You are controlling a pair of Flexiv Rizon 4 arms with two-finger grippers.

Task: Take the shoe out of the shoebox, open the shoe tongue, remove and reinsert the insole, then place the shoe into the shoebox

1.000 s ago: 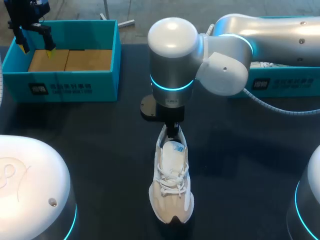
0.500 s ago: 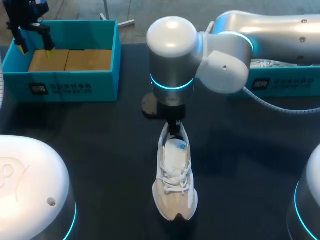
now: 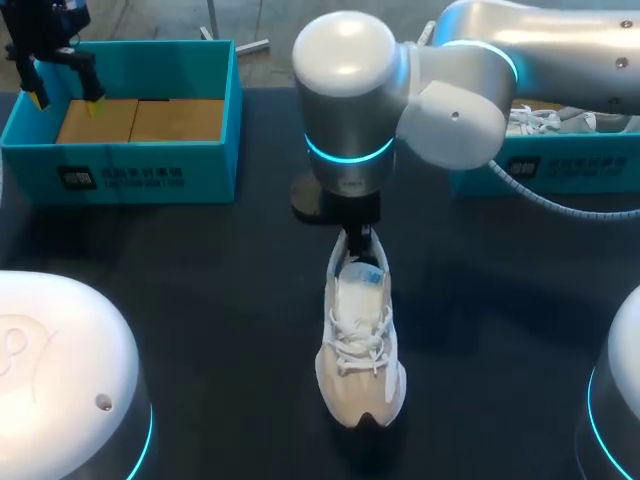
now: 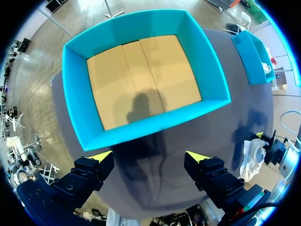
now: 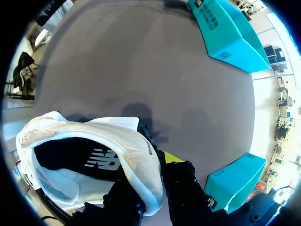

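Note:
A white laced shoe point(image 3: 360, 350) lies over the middle of the dark table, toe toward the near edge. My right gripper point(image 3: 358, 238) is shut on its heel collar. In the right wrist view one finger is inside the shoe point(image 5: 94, 150) and one yellow tip point(image 5: 171, 157) is outside the heel. Whether the sole rests on the table I cannot tell. The teal shoebox point(image 3: 200, 160) at the back left has a bare cardboard floor. My left gripper point(image 3: 60, 88) hangs open over its left end, nothing between its fingers point(image 4: 101, 156); the shoebox point(image 4: 75, 94) is ahead of it.
A second teal box point(image 3: 560, 165) stands at the back right with another white shoe point(image 3: 535, 120) in it, partly hidden by my right arm point(image 3: 350, 100). White rounded arm bases point(image 3: 60, 370) fill the near left and near right corners.
My right arm has carried the shoe a little to the right. The left gripper has drifted slightly left and stays open.

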